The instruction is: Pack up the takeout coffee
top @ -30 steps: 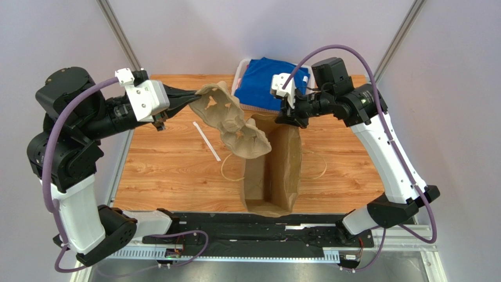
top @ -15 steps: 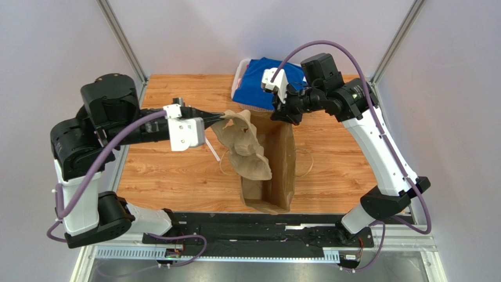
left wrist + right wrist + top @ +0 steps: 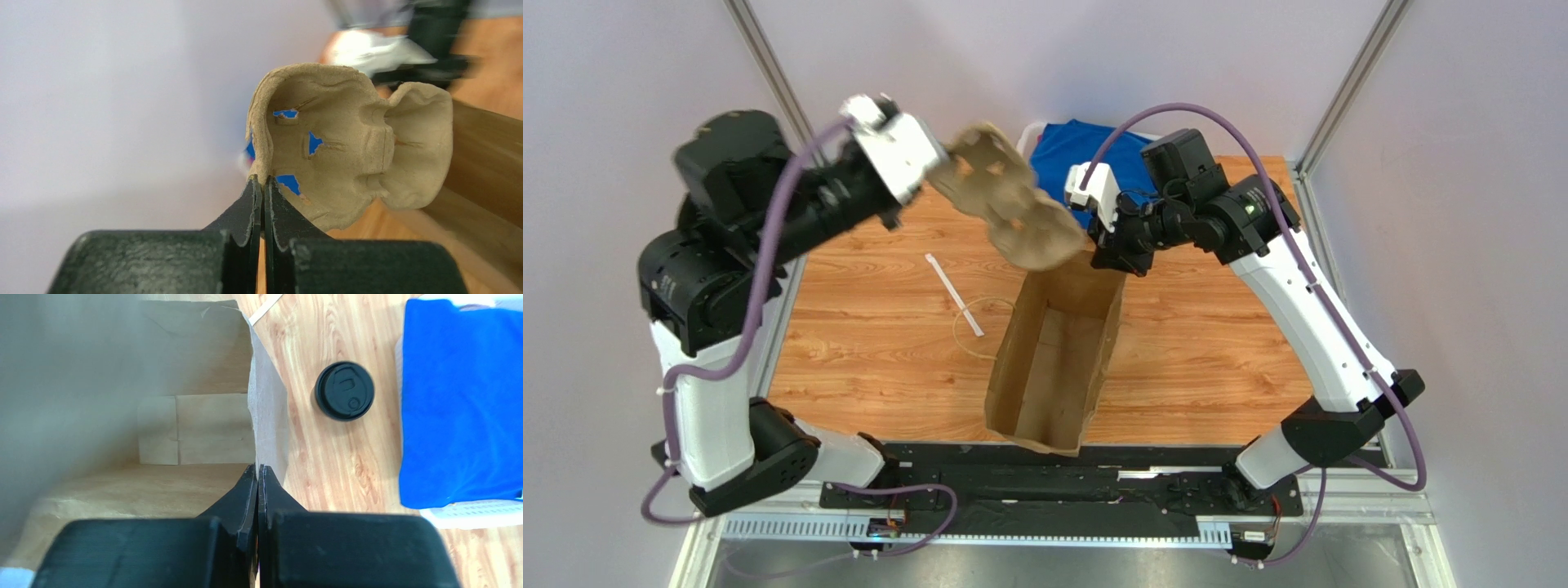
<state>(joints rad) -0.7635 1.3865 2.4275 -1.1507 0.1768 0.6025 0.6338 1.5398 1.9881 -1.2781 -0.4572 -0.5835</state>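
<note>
The takeout coffee (image 3: 344,391), seen from above as a round black lid, stands on the wood table beside the tall brown paper bag (image 3: 123,386); it is hidden in the top view. My right gripper (image 3: 258,468) is shut on the bag's (image 3: 1051,368) far rim, and the right gripper (image 3: 1109,251) holds its mouth open. My left gripper (image 3: 263,180) is shut on the edge of the tan pulp cup carrier (image 3: 344,159). The left gripper (image 3: 934,165) holds the carrier (image 3: 1008,208) in the air above the bag's far left corner. The carrier's cup holes are empty.
A white bin with a blue cloth (image 3: 1075,147) sits at the table's back edge, close behind the right gripper, and the blue cloth (image 3: 457,398) lies just behind the coffee. A white paper-wrapped straw (image 3: 952,294) lies on the wood left of the bag.
The left arm swung back, moving the carrier from over the bag's left side to above its far corner. The right gripper stayed almost in place, and the bag's mouth now gapes wider.
</note>
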